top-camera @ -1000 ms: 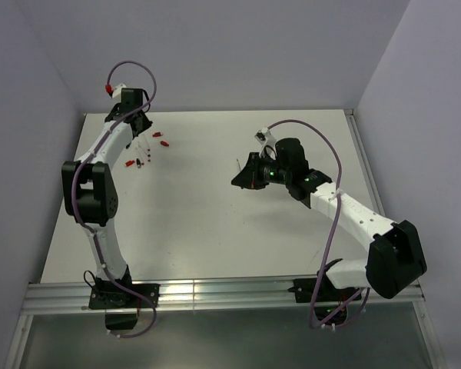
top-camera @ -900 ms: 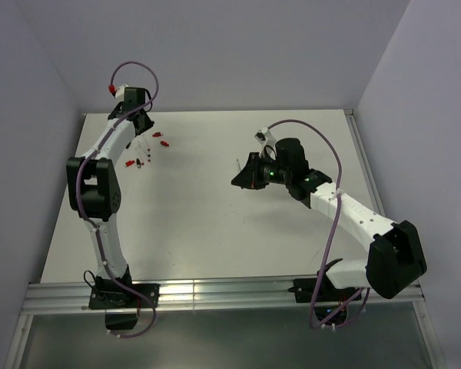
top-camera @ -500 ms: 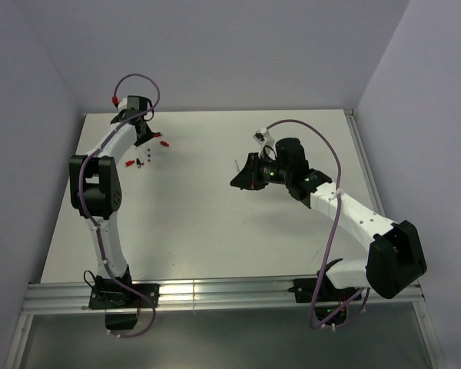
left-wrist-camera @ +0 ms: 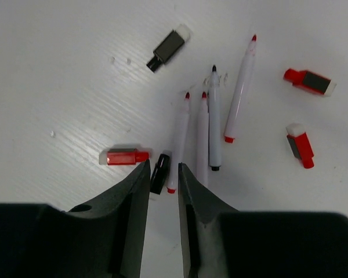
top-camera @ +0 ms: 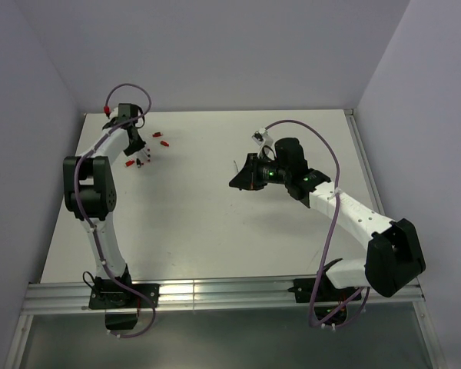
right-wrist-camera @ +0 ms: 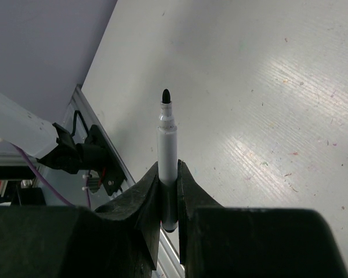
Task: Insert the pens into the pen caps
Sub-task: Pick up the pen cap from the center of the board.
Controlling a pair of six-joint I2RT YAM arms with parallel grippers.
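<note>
Several white pens lie side by side on the table in the left wrist view: three red-tipped (left-wrist-camera: 179, 139) and one black-tipped (left-wrist-camera: 214, 119). Around them lie red caps (left-wrist-camera: 123, 156), (left-wrist-camera: 308, 81), (left-wrist-camera: 300, 145), a dark cap (left-wrist-camera: 168, 46) and a black cap (left-wrist-camera: 160, 172). My left gripper (left-wrist-camera: 162, 168) is narrowly open, hovering over the near pen ends, with the black cap showing in the gap between its fingertips. My right gripper (right-wrist-camera: 169, 174) is shut on a black-tipped pen (right-wrist-camera: 167, 139), held above the table's middle with the tip pointing away from the fingers; it also shows in the top view (top-camera: 239, 178).
In the top view the pens and caps cluster at the far left of the white table (top-camera: 215, 231), under my left gripper (top-camera: 138, 150). Grey walls close in the left, back and right. A metal rail (top-camera: 215, 292) runs along the near edge.
My left wrist has swung left and turned down over the pen cluster, and its cable loop shifted left. The right arm with its pen has barely moved.
</note>
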